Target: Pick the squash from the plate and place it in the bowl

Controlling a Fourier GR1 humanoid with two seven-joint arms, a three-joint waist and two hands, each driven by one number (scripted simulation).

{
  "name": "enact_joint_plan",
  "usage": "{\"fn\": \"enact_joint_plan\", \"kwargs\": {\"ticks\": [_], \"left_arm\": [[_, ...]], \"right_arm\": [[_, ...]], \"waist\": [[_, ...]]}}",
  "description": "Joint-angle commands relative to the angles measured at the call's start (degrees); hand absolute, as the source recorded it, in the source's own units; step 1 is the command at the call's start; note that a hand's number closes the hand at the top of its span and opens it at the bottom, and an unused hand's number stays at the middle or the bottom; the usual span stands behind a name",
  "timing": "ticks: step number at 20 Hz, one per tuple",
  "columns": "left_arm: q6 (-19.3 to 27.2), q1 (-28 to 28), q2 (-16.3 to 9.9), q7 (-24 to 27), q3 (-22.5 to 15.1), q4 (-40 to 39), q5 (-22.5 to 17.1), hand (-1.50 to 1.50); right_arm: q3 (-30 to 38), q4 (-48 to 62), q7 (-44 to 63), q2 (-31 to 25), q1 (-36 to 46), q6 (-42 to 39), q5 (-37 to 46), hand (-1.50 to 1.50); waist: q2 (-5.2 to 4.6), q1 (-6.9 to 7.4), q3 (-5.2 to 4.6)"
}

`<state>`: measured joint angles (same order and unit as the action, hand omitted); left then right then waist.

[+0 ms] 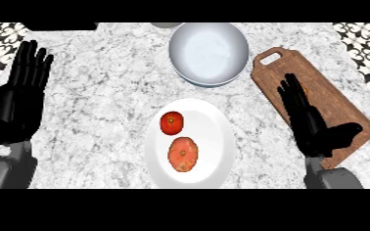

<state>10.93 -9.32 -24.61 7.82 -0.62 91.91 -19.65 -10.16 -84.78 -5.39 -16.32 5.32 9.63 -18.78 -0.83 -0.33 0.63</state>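
Bare counter (pixel 101 88) between left hand (pixel 22 98) and plate (pixel 189 144): open lane. Narrow bare strip between plate and board (pixel 307 98), under right hand (pixel 311 122). Small bare gap between plate and bowl (pixel 209 53), straight path. Squash (pixel 183 154) and tomato (pixel 172 123) close together on plate, not touching. Bowl near far edge, board at right edge.

Marble worktop (pixel 101 103). Wooden cutting board (pixel 325 90) lies at right, handle hole away from robot. Small red tomato (pixel 172 123) present.

The marble counter (pixel 101 103) carries a plate (pixel 213 127), bowl (pixel 209 49) and cutting board (pixel 325 93).
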Motion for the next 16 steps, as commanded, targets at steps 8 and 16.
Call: {"fn": "enact_joint_plan", "kwargs": {"ticks": [8, 16], "left_arm": [[4.27, -4.00, -2.62, -10.79, -7.59, -3.19, 10.71, 0.00], [6.30, -4.89, -0.78, -12.70, -9.10, -5.11, 13.96, 0.00]], "right_arm": [[-4.83, 14.43, -11.14, 1.54, 16.18, -12.45, 6.57, 1.50], [-8.08, 22.87, -35.70, -4.89, 21.26, -39.58, 8.43, -1.50]], "waist": [[-0.58, 2.84, -0.27], [0.14, 1.97, -0.46]]}}
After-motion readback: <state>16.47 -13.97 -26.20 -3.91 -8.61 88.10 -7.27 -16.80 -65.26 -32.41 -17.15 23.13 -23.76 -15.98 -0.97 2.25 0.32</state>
